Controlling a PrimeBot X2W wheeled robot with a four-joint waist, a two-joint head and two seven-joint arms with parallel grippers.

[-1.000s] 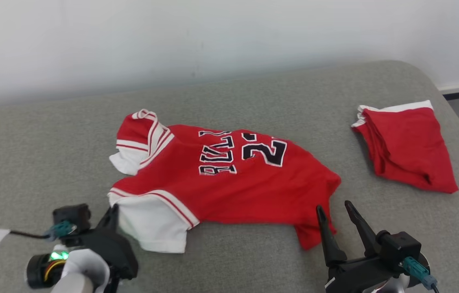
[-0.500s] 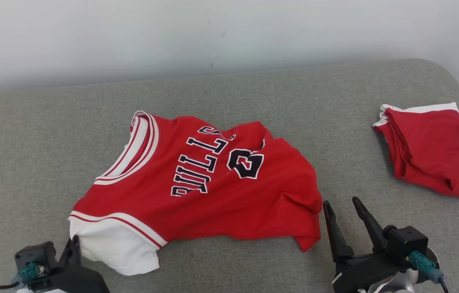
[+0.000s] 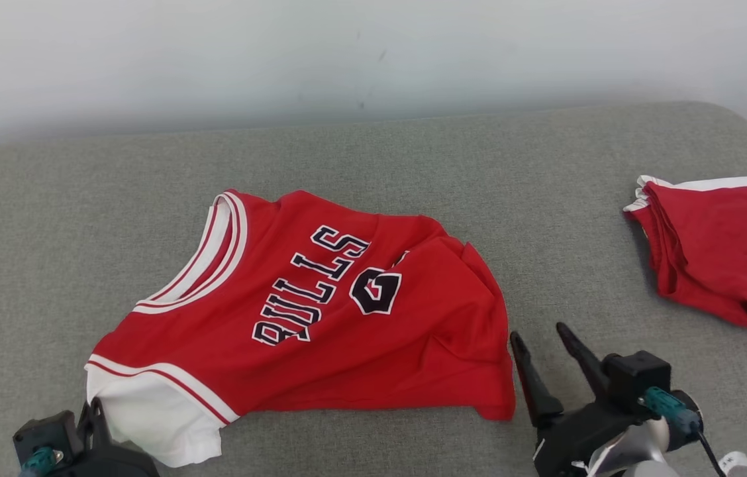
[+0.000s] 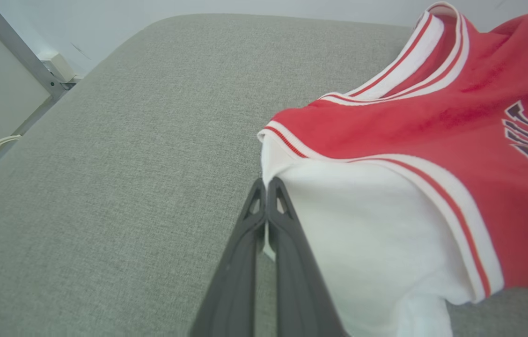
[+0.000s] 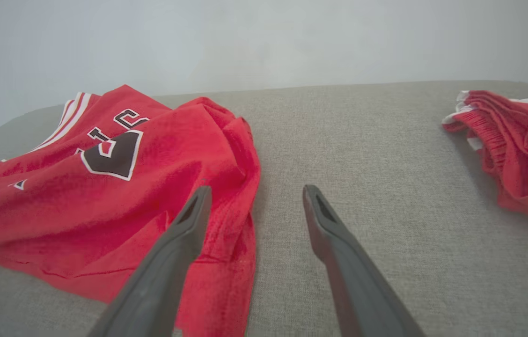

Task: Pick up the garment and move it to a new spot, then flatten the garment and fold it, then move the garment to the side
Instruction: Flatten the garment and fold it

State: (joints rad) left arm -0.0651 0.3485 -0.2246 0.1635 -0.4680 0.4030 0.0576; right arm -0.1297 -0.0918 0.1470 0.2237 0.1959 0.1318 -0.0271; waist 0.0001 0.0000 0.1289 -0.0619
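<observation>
Red jersey point(image 3: 320, 311), number half under a fold; left pincer point(image 3: 91, 409) mostly off-frame.

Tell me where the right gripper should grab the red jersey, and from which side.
Take the near hem corner of the red jersey, coming in low from the robot's right. That corner lies as a loose edge on the grey cushion beside the open right gripper, opposite the white sleeve that the shut left gripper pinches, so pulling there would likely spread the cloth.

"BULLS" in dark letters across red jersey point(image 3: 347, 351); number beside it partly folded, unreadable.
</observation>
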